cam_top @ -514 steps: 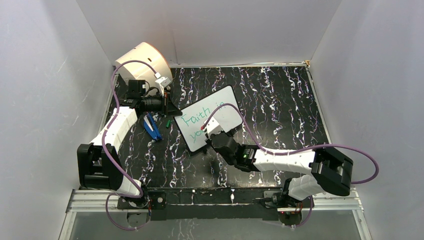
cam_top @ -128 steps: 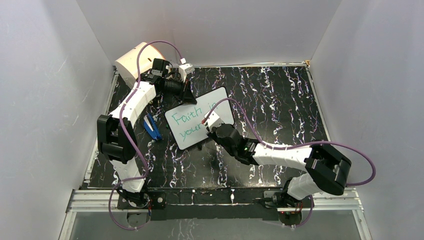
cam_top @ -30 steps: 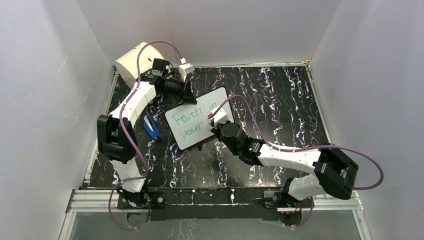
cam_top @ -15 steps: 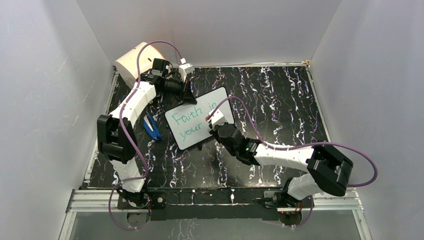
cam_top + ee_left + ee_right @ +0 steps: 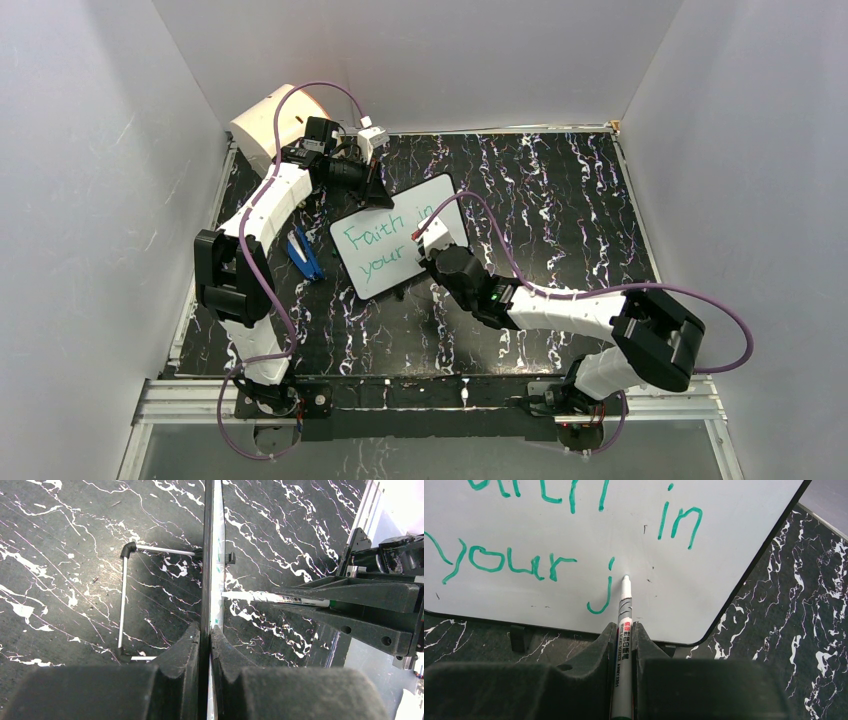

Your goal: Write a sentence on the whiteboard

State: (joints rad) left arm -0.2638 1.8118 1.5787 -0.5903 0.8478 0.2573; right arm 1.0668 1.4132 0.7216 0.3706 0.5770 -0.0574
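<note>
Since the earliest view the board (image 5: 392,238) has shifted left and a little farther away, and the left arm has swung over to take its far edge. The sentence (image 5: 551,562) has grown from "Faith in yo" to "Faith in your j". Over the last second the right gripper (image 5: 624,630) has only nudged about by the new letter.

The board stands left of centre on the table (image 5: 560,200), propped steeply on its wire stand (image 5: 123,600). Its long axis runs from near-left to far-right. The green sentence sits in 2 slanted lines, and the face right of the "j" is blank out to the rounded corner.

The marker (image 5: 624,607) points straight out of the right gripper and meets the face nearly square in the left wrist view. Its tip sits just right of the "j" stem, touching the face or all but; I cannot tell which. As I judge it, the next letter belongs right of the tip along line 2, so the stroke should run toward the board's far-right end. The right arm, already at the spot, is the 1 to make it.

The right jaws are closed tight on the marker's barrel. The left gripper (image 5: 206,629) is clamped on the board's far edge, 1 finger on each side, steadying it.

Further out, a blue tool (image 5: 303,252) lies flat left of the board, and a cream drum (image 5: 268,122) sits in the far-left corner.
</note>
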